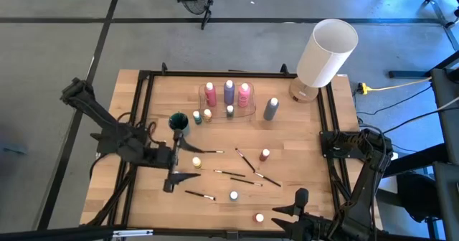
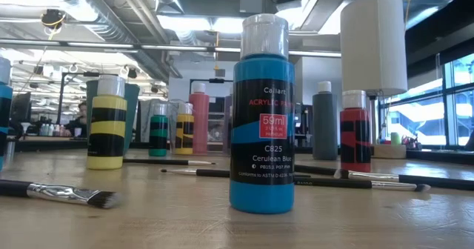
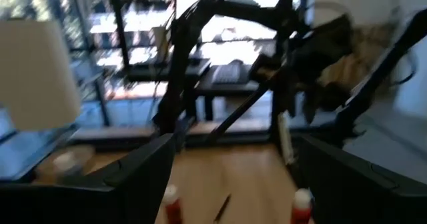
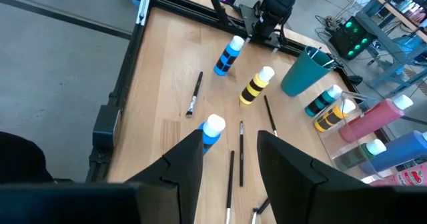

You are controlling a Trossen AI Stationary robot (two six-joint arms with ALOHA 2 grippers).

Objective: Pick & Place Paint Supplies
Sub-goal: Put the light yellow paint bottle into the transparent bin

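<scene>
Paint bottles (image 1: 234, 196) and thin brushes (image 1: 249, 159) are scattered over the near half of the wooden table (image 1: 287, 137); taller pink and purple bottles are grouped in a clear tray (image 1: 251, 110) at the far side. Left gripper (image 1: 174, 171) is held with fingers spread wide, nothing between them, near a yellow bottle (image 1: 196, 163). Right gripper (image 1: 295, 211) is parked at the near edge, fingers partly apart, empty.
</scene>
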